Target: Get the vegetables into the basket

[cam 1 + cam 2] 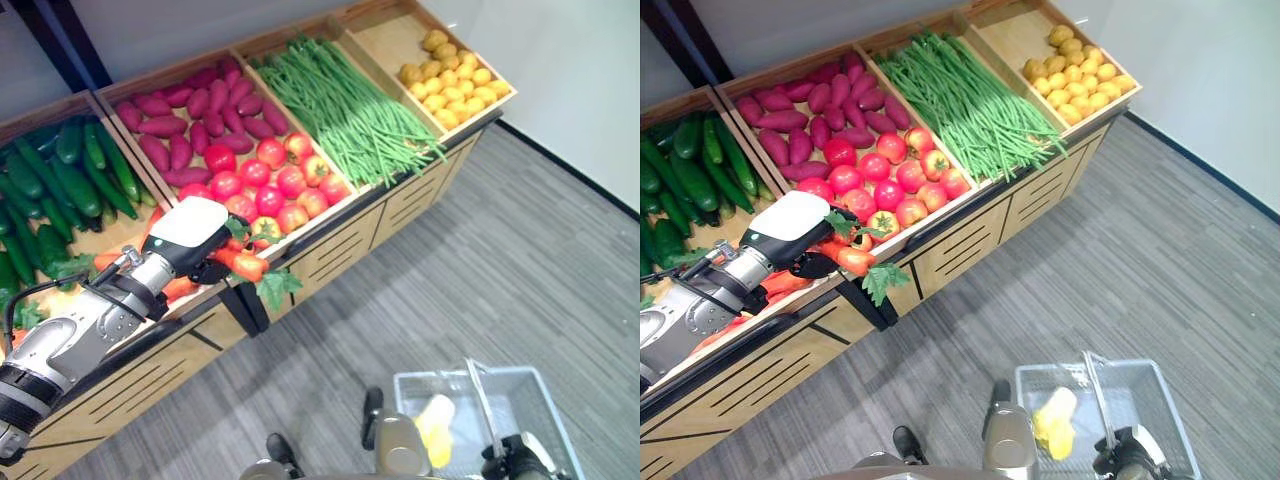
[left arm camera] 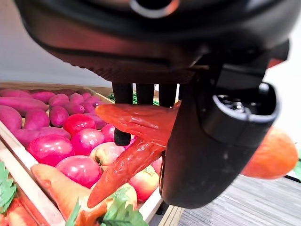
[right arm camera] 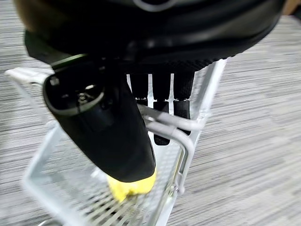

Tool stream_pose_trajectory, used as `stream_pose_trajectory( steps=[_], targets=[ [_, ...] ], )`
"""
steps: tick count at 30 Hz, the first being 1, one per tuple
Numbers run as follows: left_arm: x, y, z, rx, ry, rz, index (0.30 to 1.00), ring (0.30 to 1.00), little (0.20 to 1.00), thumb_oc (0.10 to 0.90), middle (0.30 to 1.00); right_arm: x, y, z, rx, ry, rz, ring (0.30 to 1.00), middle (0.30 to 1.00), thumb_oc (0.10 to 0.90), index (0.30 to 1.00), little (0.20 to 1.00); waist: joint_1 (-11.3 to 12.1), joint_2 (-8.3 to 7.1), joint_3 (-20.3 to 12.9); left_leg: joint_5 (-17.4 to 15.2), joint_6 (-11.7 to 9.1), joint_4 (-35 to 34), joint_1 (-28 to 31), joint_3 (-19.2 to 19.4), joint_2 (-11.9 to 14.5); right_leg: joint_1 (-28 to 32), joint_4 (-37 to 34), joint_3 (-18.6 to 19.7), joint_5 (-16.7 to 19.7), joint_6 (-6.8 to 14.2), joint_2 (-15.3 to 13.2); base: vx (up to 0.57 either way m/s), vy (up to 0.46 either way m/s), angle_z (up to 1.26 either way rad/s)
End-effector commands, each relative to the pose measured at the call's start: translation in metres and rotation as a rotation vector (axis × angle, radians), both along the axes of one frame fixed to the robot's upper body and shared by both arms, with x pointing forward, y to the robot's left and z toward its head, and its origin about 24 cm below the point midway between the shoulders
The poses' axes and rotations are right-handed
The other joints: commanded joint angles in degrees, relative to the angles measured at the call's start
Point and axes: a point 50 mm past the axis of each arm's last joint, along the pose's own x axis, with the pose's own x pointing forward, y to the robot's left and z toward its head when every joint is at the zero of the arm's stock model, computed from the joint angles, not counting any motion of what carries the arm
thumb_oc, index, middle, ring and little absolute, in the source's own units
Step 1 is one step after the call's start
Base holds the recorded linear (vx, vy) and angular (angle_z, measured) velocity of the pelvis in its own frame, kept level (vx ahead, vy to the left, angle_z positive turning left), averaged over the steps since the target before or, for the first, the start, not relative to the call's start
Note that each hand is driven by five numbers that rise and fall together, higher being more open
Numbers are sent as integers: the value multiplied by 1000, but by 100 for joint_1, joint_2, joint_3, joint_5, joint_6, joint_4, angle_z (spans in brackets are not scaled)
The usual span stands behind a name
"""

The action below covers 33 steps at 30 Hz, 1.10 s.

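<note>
We are holding two carrots [image 1: 243,264] in our left hand [image 1: 190,237], fingers and thumb curled round them, at the front edge of the stand [image 1: 330,250]. A leafy top [image 1: 278,287] is hanging over that edge. More carrots [image 2: 56,188] are lying in the bin beneath, and tomatoes [image 1: 270,185] are crowding just beside the hand, with sweet potatoes [image 1: 185,120] behind them. Cucumbers [image 1: 60,180], green beans [image 1: 350,105] and lemons [image 1: 450,85] are filling the other bins. Our right hand [image 3: 113,136] is gripping the handle [image 3: 171,127] of the plastic basket [image 1: 530,395], well apart from the stand, over the floor [image 1: 500,260]; something yellow [image 1: 437,425] is lying inside.
</note>
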Motion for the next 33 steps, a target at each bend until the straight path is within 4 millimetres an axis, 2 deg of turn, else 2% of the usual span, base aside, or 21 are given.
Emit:
stream_pose_trajectory(
  steps=[1,4,5,8,11,17,19,20,21,22,23,25,26,27,29,30,31,33],
  targets=[
    [-2,2,62,-92,-266,-19,300,300,300,400,300,11,-19,12,-92,-23,55,300,300,400,300,300,-48,-81,-433,-214,-281,266,-397,-531,-35,450,-1242,101,536,269,-17,18,-126,-60],
    [-5,5,60,-109,-266,-9,300,300,300,400,300,10,-18,12,-91,-20,60,300,300,400,300,300,-60,-84,-485,-192,-330,295,-367,-418,15,524,-1445,60,532,277,70,52,-141,-79],
    [-4,1,57,-137,-258,-21,300,300,300,400,300,8,-18,11,-89,-20,56,300,300,400,300,300,-134,-56,-519,-163,-409,356,-355,-375,103,596,-1624,56,447,240,195,37,-180,-33],
    [-2,-2,55,-158,-257,-29,300,300,300,400,300,9,-19,12,-94,-28,53,300,300,400,300,300,-199,-12,-523,-99,-487,378,-367,-350,191,670,-1802,16,340,186,314,21,-191,-18],
    [2,-11,50,-227,-249,-53,300,300,300,400,300,10,-24,15,-113,-38,40,300,300,400,300,300,-303,85,-516,98,-660,396,-366,-277,414,694,-1898,103,183,60,573,24,-216,-16],
    [8,-22,47,-333,-255,-82,300,300,300,400,300,9,-30,19,-139,-57,18,300,300,400,300,300,-463,254,-451,357,-893,439,-352,-250,731,692,-1903,196,10,-125,882,16,-182,-13],
    [11,-29,47,-375,-251,-105,300,300,300,400,300,7,-39,24,-162,-63,-1,300,300,400,300,300,-499,308,-406,380,-1025,747,-440,-304,935,764,-1949,228,-80,-253,1020,21,-255,-13],
    [12,-30,47,-376,-251,-106,300,300,300,400,300,7,-39,24,-163,-63,-2,300,300,400,300,300,-497,316,-400,369,-1034,777,-451,-312,953,770,-1953,223,-82,-261,1030,34,-144,-4],
    [12,-32,46,-389,-251,-113,300,300,300,400,300,9,-42,26,-170,-70,0,300,300,400,300,300,-489,317,-373,336,-1076,996,-506,-437,1017,799,-1974,275,-117,-313,1088,49,-114,-8],
    [12,-34,46,-397,-252,-121,300,300,300,400,300,11,-45,28,-180,-72,3,300,300,400,300,300,-441,319,-335,320,-1102,1228,-589,-745,1006,818,-1980,377,-158,-367,1151,-9,-143,-14],
    [12,-35,46,-402,-248,-129,300,300,300,400,300,15,-48,31,-190,-79,8,300,300,400,300,300,-373,322,-271,498,-1041,1312,-740,-1040,929,768,-1991,411,-68,-437,1185,-30,-91,-28],
    [10,-35,42,-395,-241,-124,300,300,300,400,300,22,-49,33,-199,-92,17,300,300,400,300,300,-196,298,-232,385,-911,1118,-999,-1934,580,713,-2028,673,-24,-429,1196,-14,-43,-63],
    [9,-33,42,-386,-245,-117,300,300,300,400,300,24,-49,33,-199,-96,26,300,300,400,300,300,-160,287,-233,307,-858,979,-1036,-2174,532,677,-2037,801,-7,-412,1198,54,-6,-92],
    [7,-30,40,-369,-254,-108,300,300,300,400,300,29,-51,36,-208,-99,42,300,300,400,300,300,-66,287,-229,366,-832,732,-1159,-2689,518,605,-2054,1082,33,-391,1231,73,26,-91],
    [5,-29,39,-363,-258,-102,300,300,300,400,300,35,-52,39,-217,-110,53,300,300,400,300,300,48,321,-211,492,-797,513,-1304,-3242,399,534,-2035,1309,67,-388,1278,57,51,-60],
    [5,-29,39,-363,-258,-101,300,300,300,400,300,36,-53,39,-217,-111,54,300,300,400,300,300,41,321,-213,496,-796,505,-1303,-3246,395,531,-2030,1306,61,-387,1274,25,52,-80],
    [4,-29,39,-363,-266,-104,300,300,300,400,300,39,-53,40,-220,-120,59,300,300,400,300,300,75,334,-188,523,-786,492,-1363,-3449,336,522,-2005,1402,56,-390,1283,22,77,-92],
    [3,-29,41,-350,-271,-109,300,300,300,400,300,40,-48,37,-206,-118,71,300,300,400,300,300,18,356,-208,430,-749,439,-1248,-3309,330,523,-1989,1522,46,-359,1283,40,134,-71]
  ],
)
